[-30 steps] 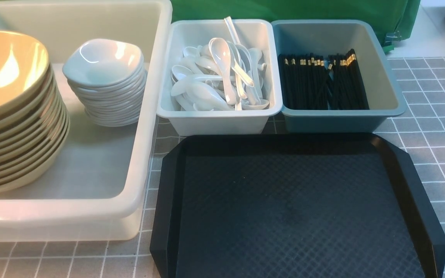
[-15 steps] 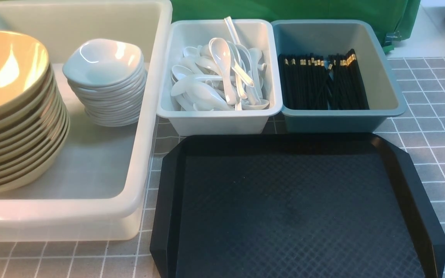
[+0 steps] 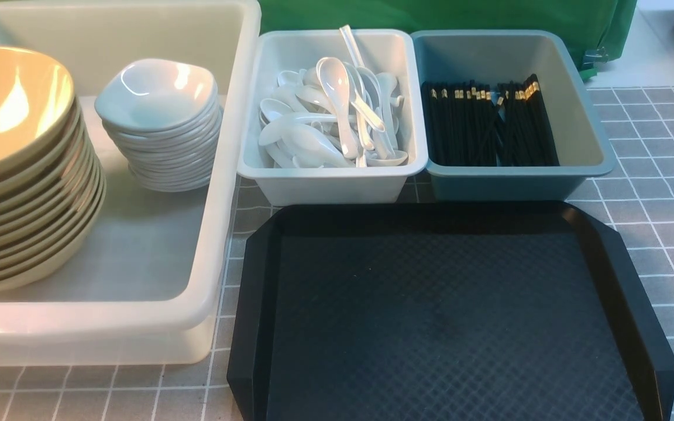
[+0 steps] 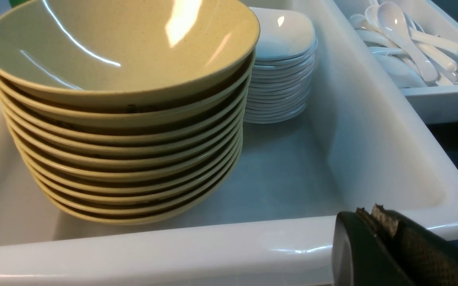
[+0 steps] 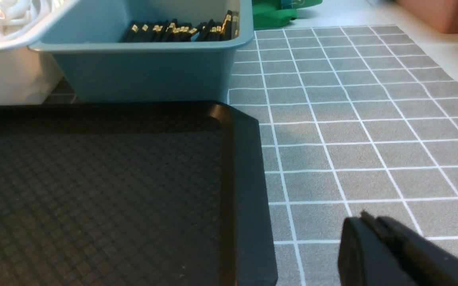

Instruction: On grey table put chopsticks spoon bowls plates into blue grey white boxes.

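A stack of yellow-green bowls (image 3: 18,175) (image 4: 121,119) and a stack of small white plates (image 3: 161,126) (image 4: 282,67) stand in the big white box (image 3: 220,193) (image 4: 372,131). White spoons (image 3: 337,117) (image 4: 408,51) fill the pale grey box (image 3: 334,184). Black chopsticks (image 3: 489,126) (image 5: 181,31) lie in the blue box (image 3: 512,181) (image 5: 145,73). My left gripper (image 4: 370,212) is shut and empty, just outside the white box's near rim. My right gripper (image 5: 366,217) is shut and empty over the grey table (image 5: 352,131), beside the tray. Neither gripper shows in the front view.
A black textured tray (image 3: 448,316) (image 5: 94,190) lies in front of the two small boxes, with nothing on it. Green fabric (image 3: 430,14) hangs behind the boxes. A brownish container (image 5: 439,10) stands at the far right edge of the table.
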